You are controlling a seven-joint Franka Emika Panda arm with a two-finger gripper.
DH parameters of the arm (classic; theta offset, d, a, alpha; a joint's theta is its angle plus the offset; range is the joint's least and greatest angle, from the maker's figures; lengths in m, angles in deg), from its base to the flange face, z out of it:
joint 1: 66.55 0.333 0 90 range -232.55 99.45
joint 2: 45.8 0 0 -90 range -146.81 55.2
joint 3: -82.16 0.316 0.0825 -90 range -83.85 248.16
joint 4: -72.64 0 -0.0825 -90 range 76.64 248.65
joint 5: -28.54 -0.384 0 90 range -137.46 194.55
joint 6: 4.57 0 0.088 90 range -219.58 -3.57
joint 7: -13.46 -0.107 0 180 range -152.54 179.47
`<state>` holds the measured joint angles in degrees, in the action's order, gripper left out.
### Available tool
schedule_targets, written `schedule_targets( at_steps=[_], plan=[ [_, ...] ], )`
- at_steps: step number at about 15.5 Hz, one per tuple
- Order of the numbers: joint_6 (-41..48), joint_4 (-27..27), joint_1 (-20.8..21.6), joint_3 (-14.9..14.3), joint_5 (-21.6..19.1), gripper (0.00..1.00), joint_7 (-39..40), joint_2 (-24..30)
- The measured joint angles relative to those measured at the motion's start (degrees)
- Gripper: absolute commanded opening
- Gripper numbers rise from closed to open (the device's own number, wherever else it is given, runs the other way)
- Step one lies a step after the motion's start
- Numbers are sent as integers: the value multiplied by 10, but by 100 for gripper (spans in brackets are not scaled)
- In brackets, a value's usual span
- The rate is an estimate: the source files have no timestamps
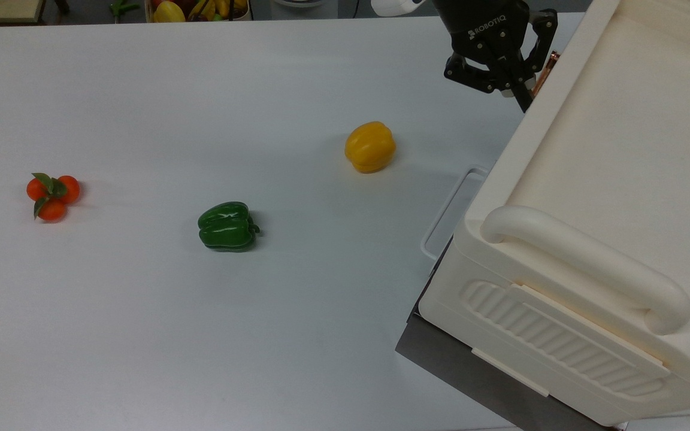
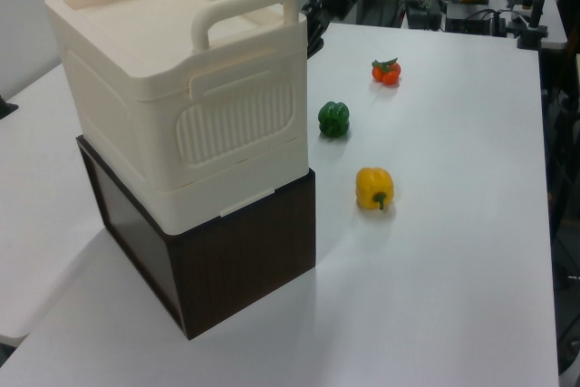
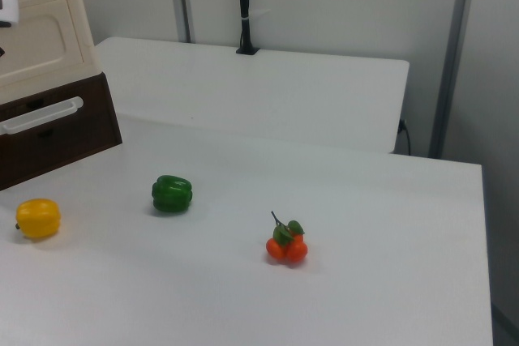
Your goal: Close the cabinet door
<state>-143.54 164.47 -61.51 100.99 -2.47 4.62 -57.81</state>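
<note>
One light, stiff plastic cabinet door (image 3: 36, 38) looks shut, best pushed near its copper handle (image 1: 545, 73), where the gripper (image 1: 516, 87) hovers, jaws closed.
</note>
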Motion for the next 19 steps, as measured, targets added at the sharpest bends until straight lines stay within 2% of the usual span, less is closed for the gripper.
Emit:
schedule_targets(
  at_steps=[8,9,10,11,12,15,16,19],
  plan=[
    [-10,10,-1,5,7,0,0,3],
    [6,13,-4,5,12,4,0,5],
    [28,16,-8,5,21,13,0,8],
    [50,19,-14,4,33,32,0,13],
    [78,21,-19,1,49,47,0,20],
    [196,23,-28,-30,103,97,0,49],
    [229,23,-28,-41,118,100,0,58],
    [313,23,-29,-71,169,100,0,86]
  ],
)
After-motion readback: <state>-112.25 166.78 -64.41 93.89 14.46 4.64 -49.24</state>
